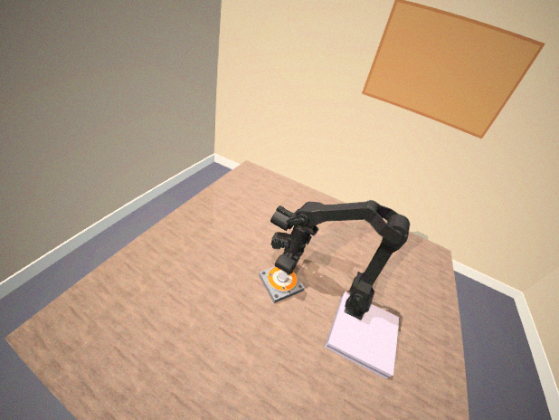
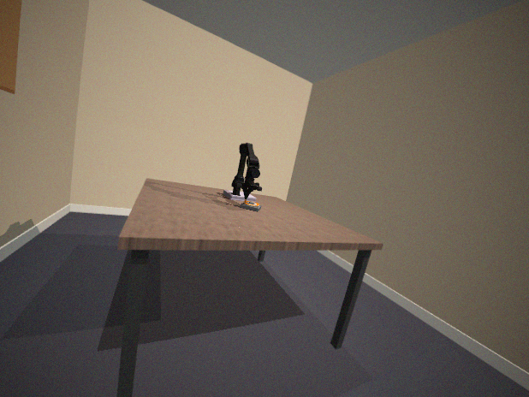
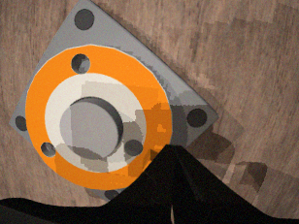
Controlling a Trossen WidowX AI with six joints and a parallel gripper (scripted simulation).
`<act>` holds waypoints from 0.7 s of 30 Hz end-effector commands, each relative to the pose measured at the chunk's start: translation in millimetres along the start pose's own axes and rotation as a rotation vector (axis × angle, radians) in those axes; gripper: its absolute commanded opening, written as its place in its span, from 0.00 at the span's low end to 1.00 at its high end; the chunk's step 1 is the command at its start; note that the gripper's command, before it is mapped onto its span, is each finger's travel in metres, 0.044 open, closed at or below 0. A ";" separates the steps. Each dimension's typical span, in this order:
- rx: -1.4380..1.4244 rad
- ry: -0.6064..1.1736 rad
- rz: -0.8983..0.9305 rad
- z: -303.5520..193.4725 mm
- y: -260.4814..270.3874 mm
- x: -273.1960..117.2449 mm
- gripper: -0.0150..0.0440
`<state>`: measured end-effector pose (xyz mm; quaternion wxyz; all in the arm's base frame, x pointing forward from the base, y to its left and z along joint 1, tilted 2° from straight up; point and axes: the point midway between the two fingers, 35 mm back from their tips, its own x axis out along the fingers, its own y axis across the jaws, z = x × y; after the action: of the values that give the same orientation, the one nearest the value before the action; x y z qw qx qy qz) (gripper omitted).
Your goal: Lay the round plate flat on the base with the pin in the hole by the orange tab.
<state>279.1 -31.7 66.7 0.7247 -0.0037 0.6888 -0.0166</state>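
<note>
My pincer [image 3: 173, 155] is pressed together with nothing between its tips, poised just beside the lower right rim of the round plate [image 3: 138, 79]. The main risk, as I judge it, is pushing down or sideways off-centre: that could tip the plate harder against the pin, or slide the grey base [image 3: 83, 20] across the tabletop [image 3: 245, 40] rather than turning the plate.

From left to right in the wrist view: the square base shows dark corner holes; the orange plate lies on it with a cream inner ring, around the grey post [image 3: 93, 126]. Small holes dot the ring. I cannot pick out the orange tab or the pin.
</note>
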 end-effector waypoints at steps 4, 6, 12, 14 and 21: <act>-0.006 0.011 -0.003 -3.3 -0.1 16.0 0.25; -0.006 0.011 -0.003 -3.9 -0.1 16.0 0.25; -0.006 0.011 -0.002 -10.6 0.6 15.9 0.25; -0.006 0.012 -0.002 -13.6 0.7 15.9 0.25; -0.006 0.012 -0.002 -22.7 3.1 16.8 0.25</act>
<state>264.4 -30.2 51.4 0.7233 -0.0057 0.6903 -0.0165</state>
